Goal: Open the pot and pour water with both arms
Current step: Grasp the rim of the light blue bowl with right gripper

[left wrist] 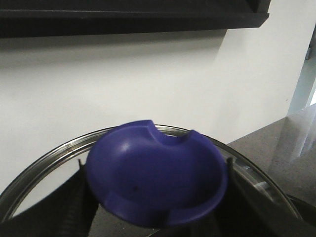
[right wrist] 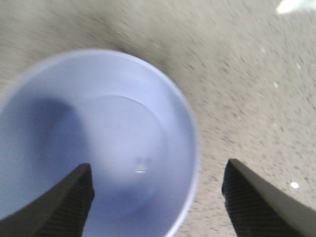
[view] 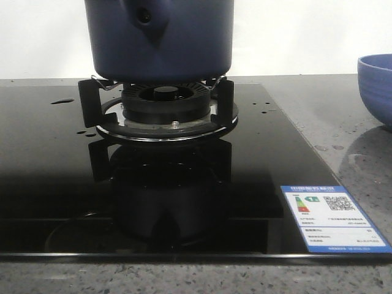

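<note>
Progress: you look to have the lid off; pouring remains, I judge.
Pot [view: 159, 40]: sits on the burner stand [view: 157, 110], contents hidden.
Lid [left wrist: 155, 180]: left gripper [left wrist: 157, 217] jaws closed on its knob.
Bowl [right wrist: 94, 143]: right gripper [right wrist: 155, 197] spread open above it, contents unclear.
Water [view: 62, 101]: drops on the hob.

You see one blue-and-white energy label [view: 334, 218] on the black glass hob [view: 55, 184], near right corner, coloured rating bars, QR code, print too small to read
</note>
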